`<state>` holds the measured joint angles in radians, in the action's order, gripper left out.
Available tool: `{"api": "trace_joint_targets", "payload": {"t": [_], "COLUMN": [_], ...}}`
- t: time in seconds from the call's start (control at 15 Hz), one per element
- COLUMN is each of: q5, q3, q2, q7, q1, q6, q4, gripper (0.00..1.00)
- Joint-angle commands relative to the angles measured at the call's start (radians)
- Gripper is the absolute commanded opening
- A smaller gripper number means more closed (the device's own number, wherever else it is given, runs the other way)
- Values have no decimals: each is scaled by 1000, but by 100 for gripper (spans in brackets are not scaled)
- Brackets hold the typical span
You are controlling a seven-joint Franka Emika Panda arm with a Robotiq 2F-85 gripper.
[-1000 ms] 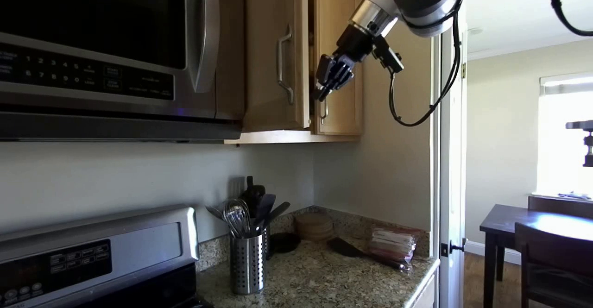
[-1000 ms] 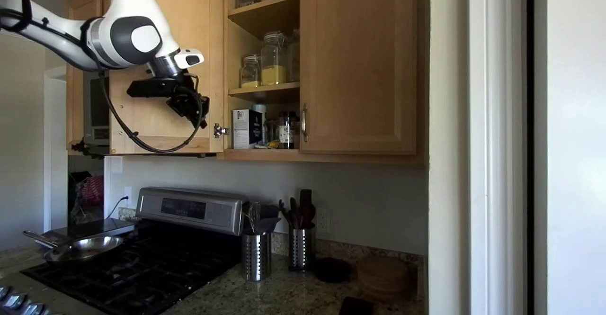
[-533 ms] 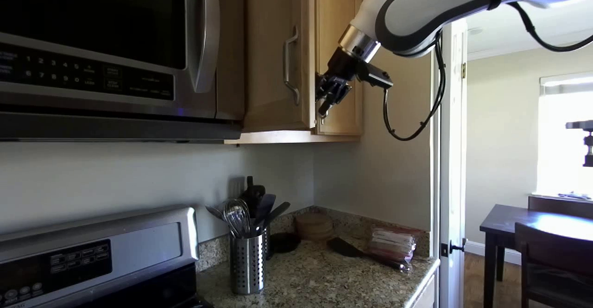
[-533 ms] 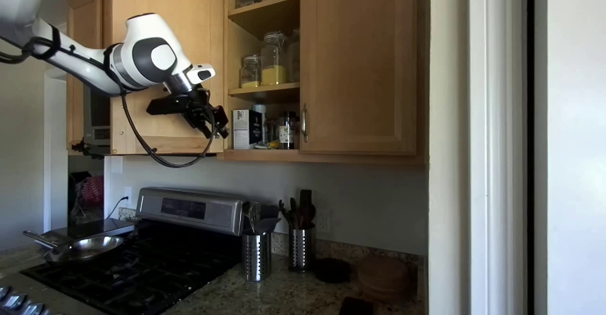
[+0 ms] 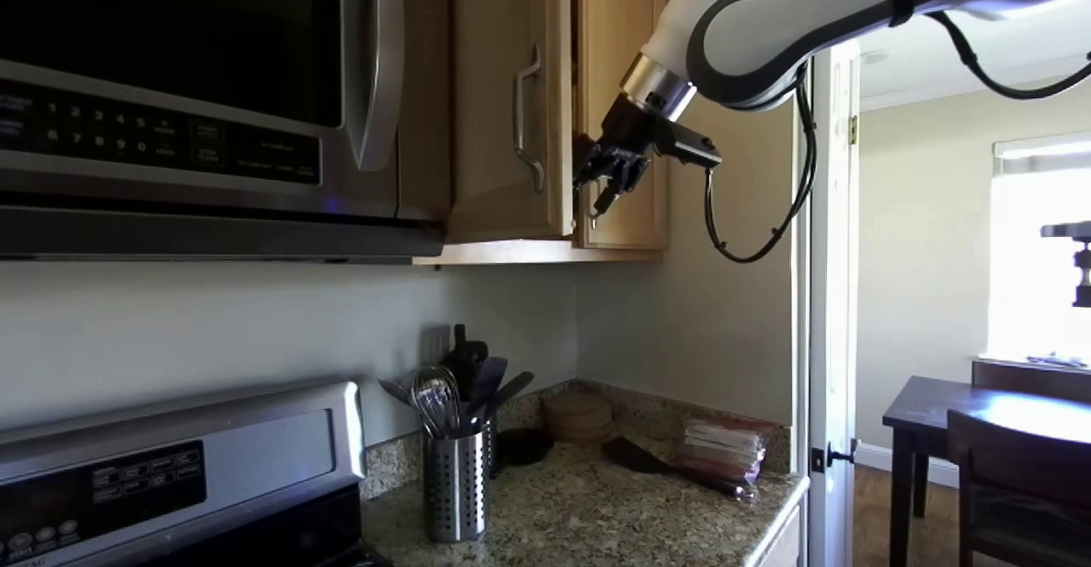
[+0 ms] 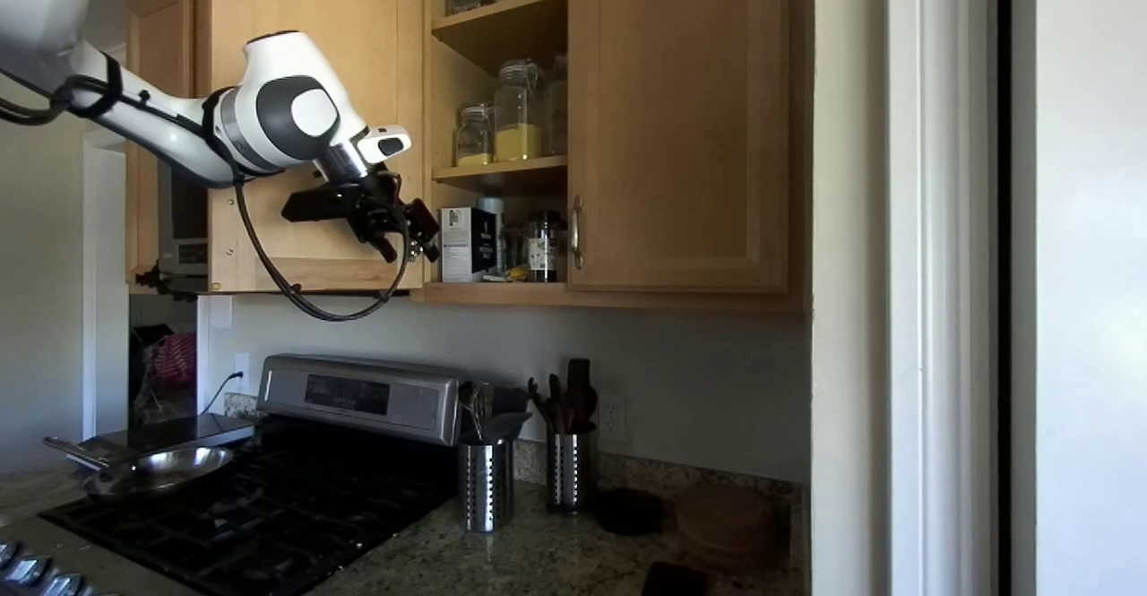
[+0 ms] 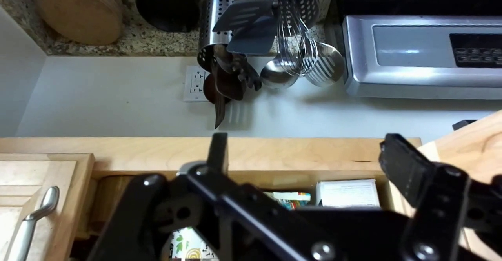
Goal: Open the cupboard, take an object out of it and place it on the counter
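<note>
The cupboard (image 6: 681, 130) has its left door swung wide, baring its shelves. My gripper (image 6: 412, 252) hangs before the bottom shelf near the hinge side, fingers spread, nothing between them. A white-and-black box (image 6: 457, 246) stands just beyond it; in the wrist view the top of this box (image 7: 349, 194) shows inside, past the fingers. Right of the box, a small yellowish item (image 6: 517, 272) lies low beside a dark jar (image 6: 543, 246). Which thing is the object I cannot tell. Below is the granite counter (image 5: 597, 516). The gripper (image 5: 590, 198) is partly behind the door edge in an exterior view.
Glass jars (image 6: 518, 116) fill the upper shelves. The right door (image 6: 753, 175) is closed. A microwave (image 5: 358, 166) adjoins the cupboard. On the worktop stand a utensil holder (image 5: 456, 490), round boards (image 5: 580, 416) and a plastic-wrapped pack (image 5: 720, 456). The stove (image 6: 269, 488) lies left.
My gripper has come down and closer to the bottom shelf, and its jaws have spread apart. The open door shifted slightly and came back.
</note>
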<state>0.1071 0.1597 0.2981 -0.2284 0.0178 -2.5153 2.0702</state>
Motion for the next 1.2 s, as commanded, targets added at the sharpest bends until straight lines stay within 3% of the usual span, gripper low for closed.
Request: {"api": "trace_joint_targets", "payload": {"t": [0.0, 0.53, 1.13], "q5": [1, -48, -202], "q3": [-6, -41, -37], "q2": [-13, -211, -471], "q7": [4, 154, 372], "q1": [6, 28, 21], "q6": [-8, -107, -62], "q4": [-12, -225, -507], "gripper": [100, 100, 100]}}
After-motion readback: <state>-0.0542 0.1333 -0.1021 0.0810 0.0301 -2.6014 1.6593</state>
